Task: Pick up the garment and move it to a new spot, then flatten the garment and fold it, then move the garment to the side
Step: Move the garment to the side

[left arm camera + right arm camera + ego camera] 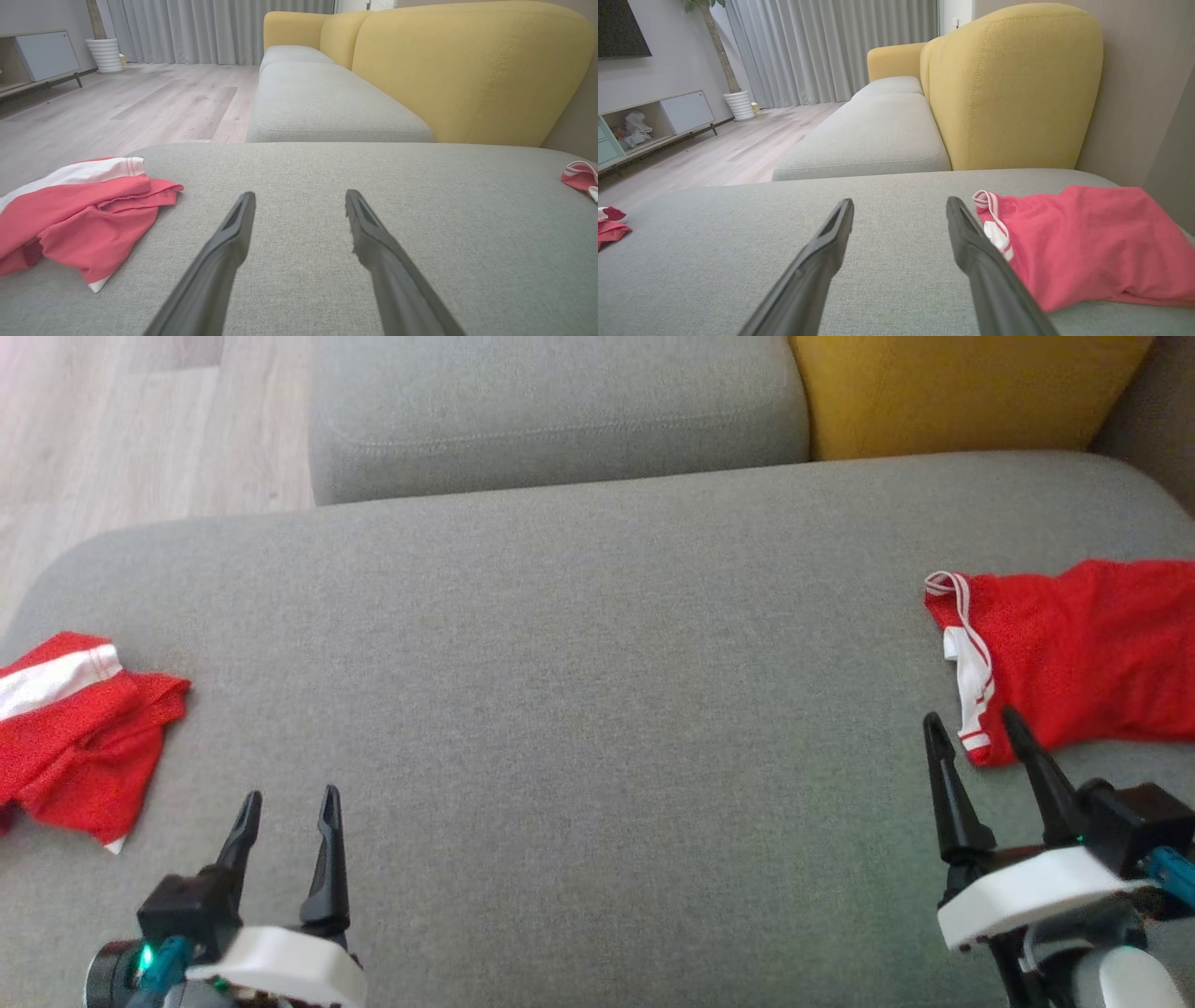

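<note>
The left gripper (290,793) sits low on the robot's left above the grey seat cushion (597,644) of a sofa. Its white wrist block is at the bottom edge of the head view. Its two dark fingers (224,252) point forward across the cushion and lean a little to the right. They stand apart with a clear gap, and nothing is between them.

The right gripper (969,714) is further forward on the robot's right. Its wrist is rolled so the white block sits tilted, and the fingers (817,252) lean slightly to the left. They are spread about as wide as the left pair and hold nothing.

A crumpled red garment (75,737) with a broad white band lies at the left end of the cushion. It is ahead of the left gripper, to its left, and apart from it.

A second red garment (1074,663), with white striped trim along one edge, lies more spread out at the right end of the cushion. The tip of the right gripper's outer finger is just beside that trimmed edge. In the right wrist view this finger crosses in front of the trim, and I cannot tell whether it touches the cloth.

A yellow backrest (962,392) rises behind the cushion, and pale wooden floor (112,429) shows beyond its left end.
</note>
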Tool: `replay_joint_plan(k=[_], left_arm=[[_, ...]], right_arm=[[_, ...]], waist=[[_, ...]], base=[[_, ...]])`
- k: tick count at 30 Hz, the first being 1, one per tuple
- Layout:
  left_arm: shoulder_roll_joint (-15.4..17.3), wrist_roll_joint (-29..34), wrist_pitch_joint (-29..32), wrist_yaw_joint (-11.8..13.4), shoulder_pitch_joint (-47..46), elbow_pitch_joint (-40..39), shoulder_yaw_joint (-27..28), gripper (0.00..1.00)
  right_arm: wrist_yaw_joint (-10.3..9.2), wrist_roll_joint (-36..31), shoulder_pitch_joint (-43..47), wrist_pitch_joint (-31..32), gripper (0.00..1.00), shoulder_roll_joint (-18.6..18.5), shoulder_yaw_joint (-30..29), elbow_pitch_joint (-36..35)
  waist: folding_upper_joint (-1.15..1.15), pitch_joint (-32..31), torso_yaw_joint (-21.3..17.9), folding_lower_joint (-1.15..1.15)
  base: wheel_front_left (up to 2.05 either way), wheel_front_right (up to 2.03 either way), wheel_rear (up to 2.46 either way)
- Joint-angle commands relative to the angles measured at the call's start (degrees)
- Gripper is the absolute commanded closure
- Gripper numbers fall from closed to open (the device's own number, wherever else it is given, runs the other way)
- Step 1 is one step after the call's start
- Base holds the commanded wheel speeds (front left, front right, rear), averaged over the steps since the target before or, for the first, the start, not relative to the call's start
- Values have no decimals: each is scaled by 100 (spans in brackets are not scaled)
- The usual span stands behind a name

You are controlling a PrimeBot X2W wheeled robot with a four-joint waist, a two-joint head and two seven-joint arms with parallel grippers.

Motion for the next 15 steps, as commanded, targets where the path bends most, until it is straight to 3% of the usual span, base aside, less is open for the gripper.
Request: replay_joint_plan(k=[1,15], left_arm=[[141,-15,19,43,-191,-226,189,0],[231,74,125,171,-101,-395,126,0]], right_arm=[[37,-49,-96,22,0,-21,84,-272],[37,-110,25,126,0,16,57,-480]], waist=[[0,-26,14,1],[0,-73,-3,1]], base=[[0,0,0],[0,0,0]])
